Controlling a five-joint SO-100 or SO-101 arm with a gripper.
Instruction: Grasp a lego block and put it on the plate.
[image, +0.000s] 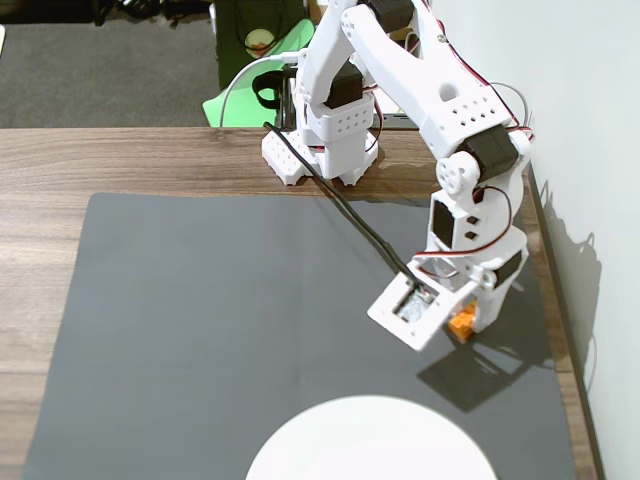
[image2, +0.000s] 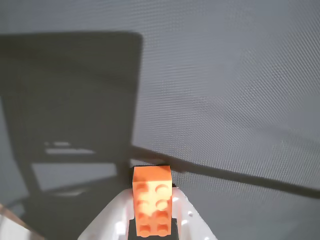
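Wooden surface (image: 150, 160), brown grain, runs across the fixed view; a white wall (image: 600, 150) stands along its right side. Dark grey mat (image: 200, 330) covers most of the surface, fine weave visible in the wrist view (image2: 225, 75). White arm (image: 420, 90) rises from its base at the far edge of the surface, folds forward and down over the right part of the mat; a black cable (image: 340, 205) trails along it from the base toward the wrist. White plate (image: 370, 440), round and plain, lies at the near edge of the mat, partly cut off by the frame, well apart from the arm's tip. Arm's shadow falls on the mat just below the tip. Gripper (image: 462, 325) hangs low over the mat, to the right of and beyond the plate. Orange brick (image2: 151, 200) sits between the white jaws, studs facing the wrist camera, long axis pointing away; jaws clenched on its two sides. In the fixed view only a small orange corner (image: 461, 325) shows under the wrist.
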